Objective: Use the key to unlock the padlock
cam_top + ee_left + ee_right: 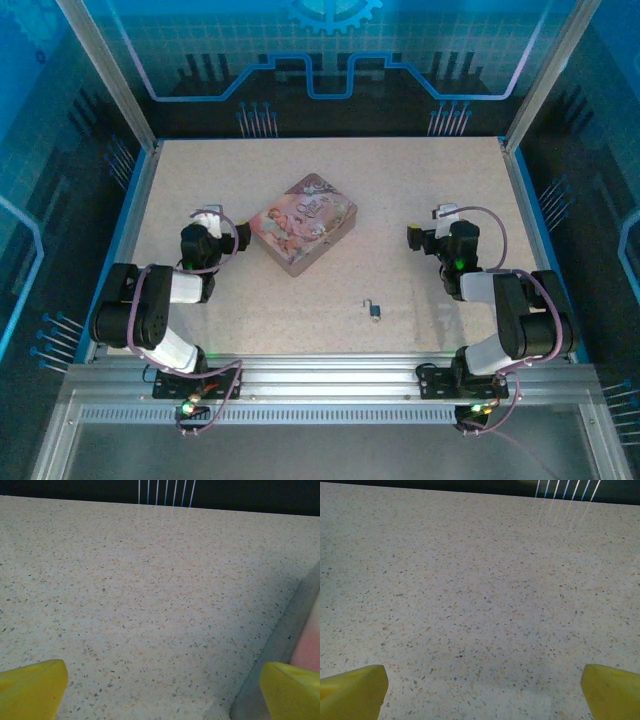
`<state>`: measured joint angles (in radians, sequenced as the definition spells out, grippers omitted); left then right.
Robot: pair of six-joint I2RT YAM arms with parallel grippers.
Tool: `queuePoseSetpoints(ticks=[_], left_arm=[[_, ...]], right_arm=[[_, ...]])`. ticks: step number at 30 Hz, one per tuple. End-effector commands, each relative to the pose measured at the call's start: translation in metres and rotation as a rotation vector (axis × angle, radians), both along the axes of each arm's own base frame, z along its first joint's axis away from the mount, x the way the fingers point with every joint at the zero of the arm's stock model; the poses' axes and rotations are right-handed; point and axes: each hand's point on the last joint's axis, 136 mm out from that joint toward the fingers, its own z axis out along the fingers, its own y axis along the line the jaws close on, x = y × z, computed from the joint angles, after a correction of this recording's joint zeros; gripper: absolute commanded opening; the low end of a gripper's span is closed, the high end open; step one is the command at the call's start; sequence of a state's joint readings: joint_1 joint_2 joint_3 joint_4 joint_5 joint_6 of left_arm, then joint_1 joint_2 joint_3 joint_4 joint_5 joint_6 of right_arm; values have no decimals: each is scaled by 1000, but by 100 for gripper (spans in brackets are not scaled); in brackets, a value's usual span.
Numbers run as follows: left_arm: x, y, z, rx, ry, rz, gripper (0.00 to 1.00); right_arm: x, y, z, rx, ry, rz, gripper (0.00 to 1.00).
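Left end effector [213, 225] is spread wide, its yellow fingertips [31, 687] far apart with nothing between them, low over the speckled beige table [420, 180]. The pink illustrated rectangular tin box [303, 222] sits just beside its right finger, and in the left wrist view the tin's grey side wall is close to that tip. Right end effector [443, 228] is also wide apart, gripping nothing, with speckled table ahead of it. The tiny grey-silver metal padlock [374, 309] with a thin U shackle lies flat on the table behind and to the left of the right end effector, toward the arm bases. It is apart from both end effectors and nearer the right one.
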<state>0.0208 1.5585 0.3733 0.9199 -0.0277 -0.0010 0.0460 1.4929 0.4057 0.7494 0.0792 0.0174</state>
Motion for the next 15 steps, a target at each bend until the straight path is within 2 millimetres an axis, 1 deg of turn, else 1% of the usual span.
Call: queuePoseSetpoints(ticks=[1,15], left_arm=[[2,-3,6,-21,-14,-16,99],[2,-3,6,-21,-14,-16,99]], right_arm=[[7,3,8,-20,-29,4,100],[7,7,8,-23,-25,21,100]])
